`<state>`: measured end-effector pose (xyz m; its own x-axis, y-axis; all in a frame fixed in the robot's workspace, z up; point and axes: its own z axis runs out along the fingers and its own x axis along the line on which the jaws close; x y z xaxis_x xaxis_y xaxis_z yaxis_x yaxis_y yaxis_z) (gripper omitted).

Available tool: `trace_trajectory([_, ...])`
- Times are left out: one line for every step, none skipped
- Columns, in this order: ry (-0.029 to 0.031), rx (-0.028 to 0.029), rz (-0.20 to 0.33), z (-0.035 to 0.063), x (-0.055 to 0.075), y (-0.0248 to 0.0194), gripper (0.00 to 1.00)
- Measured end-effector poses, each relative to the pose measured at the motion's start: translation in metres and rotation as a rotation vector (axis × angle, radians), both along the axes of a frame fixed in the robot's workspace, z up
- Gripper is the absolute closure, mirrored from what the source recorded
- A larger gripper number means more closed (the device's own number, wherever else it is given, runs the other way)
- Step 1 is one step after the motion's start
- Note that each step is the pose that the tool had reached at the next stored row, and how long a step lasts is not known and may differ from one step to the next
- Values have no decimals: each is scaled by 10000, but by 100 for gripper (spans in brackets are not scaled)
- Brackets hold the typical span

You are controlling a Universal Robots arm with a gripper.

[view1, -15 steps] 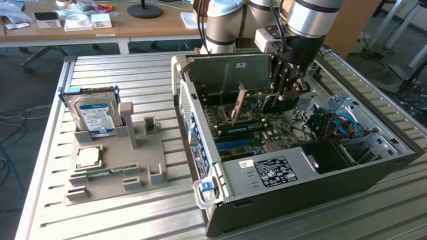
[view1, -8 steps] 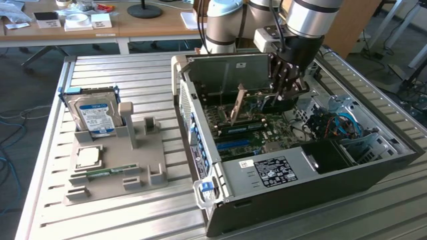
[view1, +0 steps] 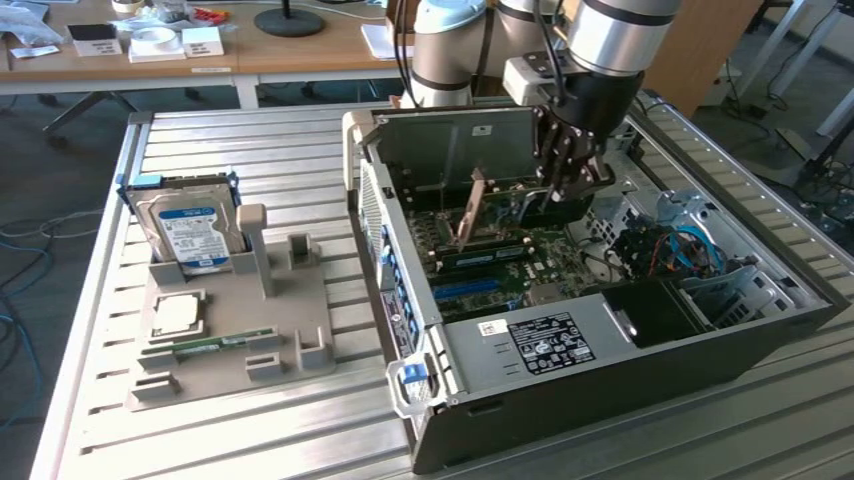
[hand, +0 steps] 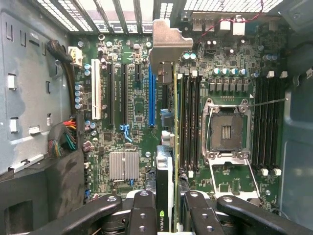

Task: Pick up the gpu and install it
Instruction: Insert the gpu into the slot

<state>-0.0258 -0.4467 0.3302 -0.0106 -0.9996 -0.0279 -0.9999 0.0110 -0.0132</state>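
The pickup looks done — the end effector [view1: 567,185] is clamped on the gpu [hand: 165,164], holding it edge-on inside the open computer case [view1: 587,370], which lies on the counter [view1: 240,440] to the exterior view's right of the parts holder [view1: 227,340]. The card hangs over the motherboard [hand: 127,112], its silver bracket [hand: 168,44] toward the case's slotted rear wall, close beside the blue expansion slot [hand: 151,93] — whether its edge has entered a slot cannot be told, so I judge the installing unfinished.
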Motion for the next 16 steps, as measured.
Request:
trace_trajectory([1,-1,0,0,-3,0,73])
trace_trajectory([0,0,1,-1,-3,0,73])
trace_trajectory([0,1,2,-1,-2,0,73])
trace_trajectory([0,1,2,-2,-2,0,73])
trace_trajectory([0,1,2,-2,-3,0,73])
trace_trajectory([0,1,1,-2,-3,1,73])
trace_trajectory([0,0,0,-1,-5,1,73])
trace_trajectory([0,0,-2,-2,-10,1,73])
trace_trajectory([-1,1,-1,-3,-19,1,73])
trace_trajectory([-1,1,1,-5,-28,0,73])
trace_trajectory([-2,1,0,-5,-37,1,73])
trace_trajectory([-1,1,1,-5,-40,1,73])
trace_trajectory([-1,1,1,-5,-40,1,73])
trace_trajectory([-2,1,2,-5,-40,1,73])
trace_trajectory([-1,1,2,-5,-40,1,73])
trace_trajectory([-2,1,1,-5,-40,1,73])
